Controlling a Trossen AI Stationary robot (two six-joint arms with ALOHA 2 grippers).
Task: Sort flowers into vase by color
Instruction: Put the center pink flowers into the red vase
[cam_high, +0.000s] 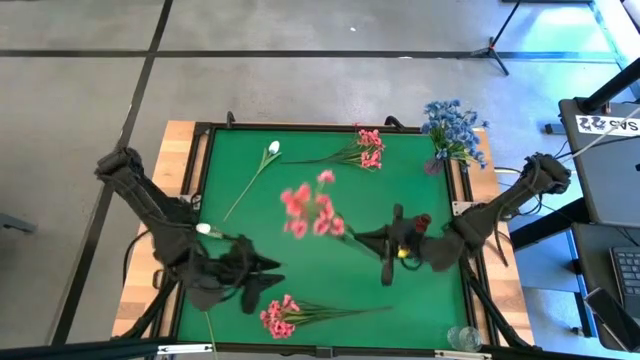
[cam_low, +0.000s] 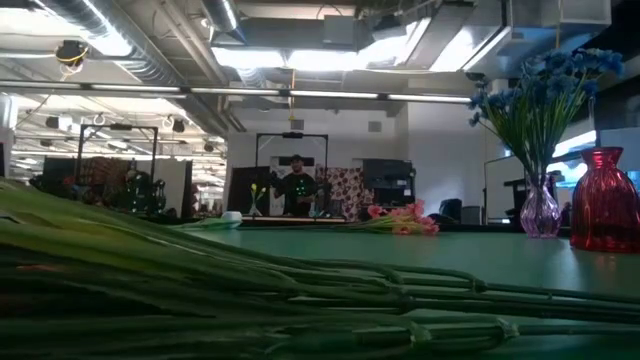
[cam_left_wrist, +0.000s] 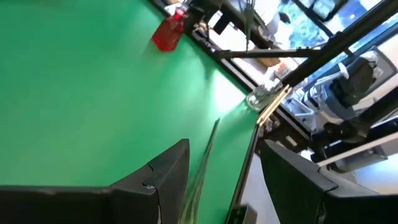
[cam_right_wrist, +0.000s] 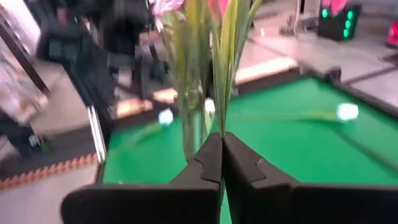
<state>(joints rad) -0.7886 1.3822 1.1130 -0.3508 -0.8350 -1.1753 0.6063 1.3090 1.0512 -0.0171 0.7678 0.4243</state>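
Note:
My right gripper hangs over the table's middle, shut on a pink flower spray. My left gripper stands open at the near left, above the stems of a second pink spray lying flat on the green table. A third pink spray and a white bud lie at the far side. Another white bud lies beside the left arm. Blue flowers stand in a purple vase at the far right corner. My right gripper pinches the pink spray's green stems between its two shut fingers, partway up. The fingers lie nearly level, coming from the table's right. The spray is lifted clear of the table, and its blossoms stick out beyond the fingertips toward the left.
A red vase stands near the blue-flower vase, and it also shows in the left wrist view, red vase. A small clear glass vase stands at the near right corner. A black frame rims the green table.

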